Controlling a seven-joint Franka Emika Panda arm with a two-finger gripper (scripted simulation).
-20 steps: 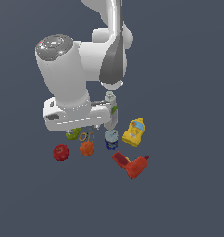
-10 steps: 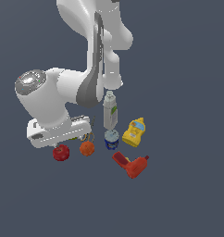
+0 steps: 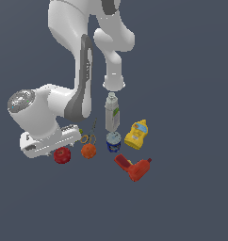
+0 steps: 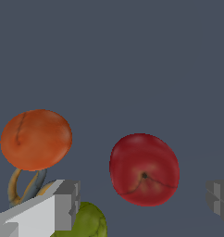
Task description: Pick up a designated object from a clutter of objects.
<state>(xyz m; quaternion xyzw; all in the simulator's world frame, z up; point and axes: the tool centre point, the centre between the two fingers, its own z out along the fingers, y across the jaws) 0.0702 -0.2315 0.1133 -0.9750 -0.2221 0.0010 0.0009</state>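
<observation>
A Franka Panda's gripper point(image 4: 144, 203) hangs low over the apple point(image 4: 144, 169), fingers point(image 4: 62, 203) spread wide, one on either side of the fruit and neither touching it. The dark-red apple point(image 3: 62, 155) sits on the grey tabletop point(image 3: 182, 197) at the end of the clutter on the exterior view's left, just beside the orange point(image 3: 89, 150) and apart from the scissors point(image 3: 90, 135), blue can point(image 3: 113, 141), white bottle point(image 3: 111, 112), mustard bottle point(image 3: 136, 134) and red drill point(image 3: 134, 167). A green pear point(image 4: 85, 221) peeks out under one finger in the wrist view. The apple looks light, firm and glossy, so likely slippery and apt to roll. The safest hold appears to be across its widest middle, pads squarely opposite, though its depth between the fingers is hard to judge.
</observation>
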